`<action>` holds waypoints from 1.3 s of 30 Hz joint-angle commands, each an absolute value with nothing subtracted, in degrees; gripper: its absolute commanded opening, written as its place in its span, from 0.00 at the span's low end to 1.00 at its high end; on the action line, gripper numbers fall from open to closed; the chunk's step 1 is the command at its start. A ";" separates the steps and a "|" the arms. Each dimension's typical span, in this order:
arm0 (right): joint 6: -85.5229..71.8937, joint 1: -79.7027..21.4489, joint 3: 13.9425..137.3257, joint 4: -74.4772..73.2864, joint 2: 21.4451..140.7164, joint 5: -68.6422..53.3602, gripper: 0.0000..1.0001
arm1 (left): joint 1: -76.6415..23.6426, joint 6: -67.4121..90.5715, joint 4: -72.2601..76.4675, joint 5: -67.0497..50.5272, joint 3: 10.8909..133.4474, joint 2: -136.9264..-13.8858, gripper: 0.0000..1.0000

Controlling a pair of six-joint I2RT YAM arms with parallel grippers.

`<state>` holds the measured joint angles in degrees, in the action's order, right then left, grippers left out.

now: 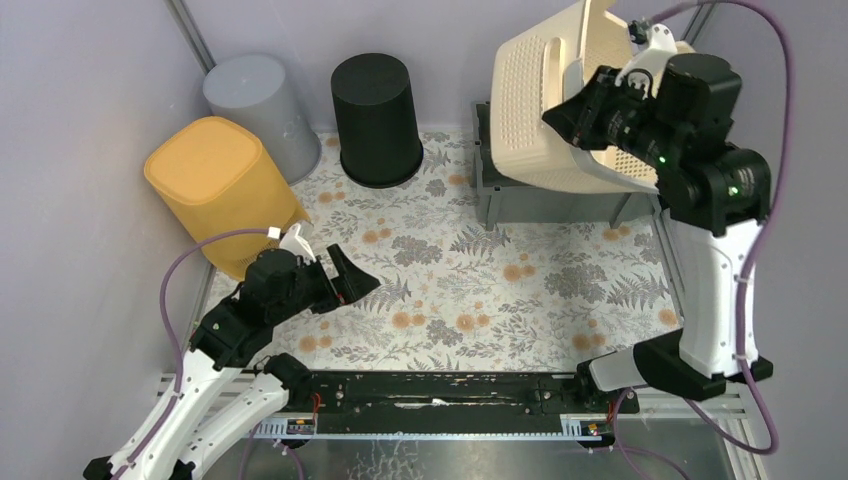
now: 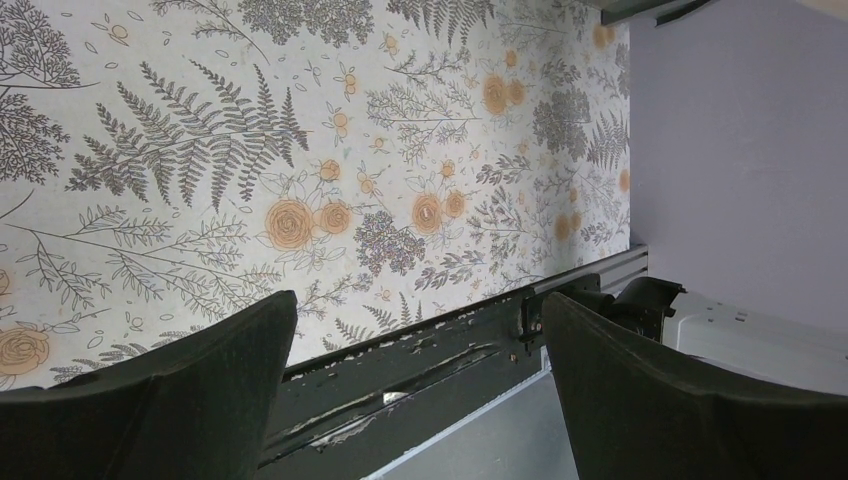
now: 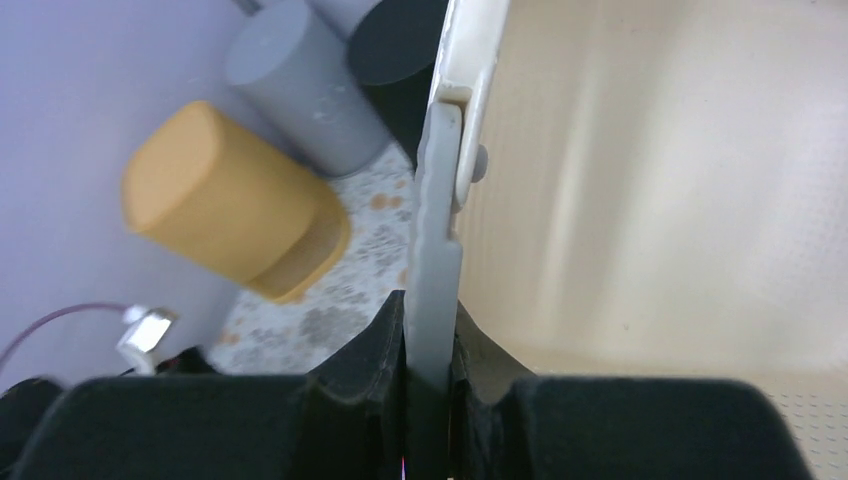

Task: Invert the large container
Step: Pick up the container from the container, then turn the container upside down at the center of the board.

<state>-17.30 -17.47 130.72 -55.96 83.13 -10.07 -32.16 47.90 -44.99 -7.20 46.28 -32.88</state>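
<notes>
A table dressed in a fern-and-flower printed covering fills the robot's workspace. At its far right corner, the large cream perforated plastic container hangs tipped on its side, with its mouth turned toward the right arm. It sits above a low dark grey frame stand, and whether its lower edge touches that stand cannot be told.

Along the far left stand three upturned bins. A rounded mustard-yellow plastic bin is nearest the left wall, a black cylindrical bin is toward the middle, and a pale grey cylindrical bin sits between and behind them.

The right gripper is raised at the container's rim. In the right wrist view its jaws are clamped on the flat grey handle strip, which is pinned to the cream wall. The left gripper hovers low over the near left of the table, just beside the yellow bin. Its fingers are spread wide and hold nothing.
</notes>
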 commanded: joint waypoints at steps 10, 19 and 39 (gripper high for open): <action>-40.71 -17.36 117.96 -31.14 71.74 -40.54 0.00 | -32.17 48.45 -50.23 -3.68 48.40 -27.50 1.00; -56.54 -17.46 102.13 -11.48 67.12 -44.47 0.00 | -32.17 48.94 -56.26 0.32 55.88 -25.25 1.00; -71.91 -25.56 102.11 9.25 72.98 -47.29 0.00 | -32.17 50.95 -60.01 4.07 60.82 -23.70 1.00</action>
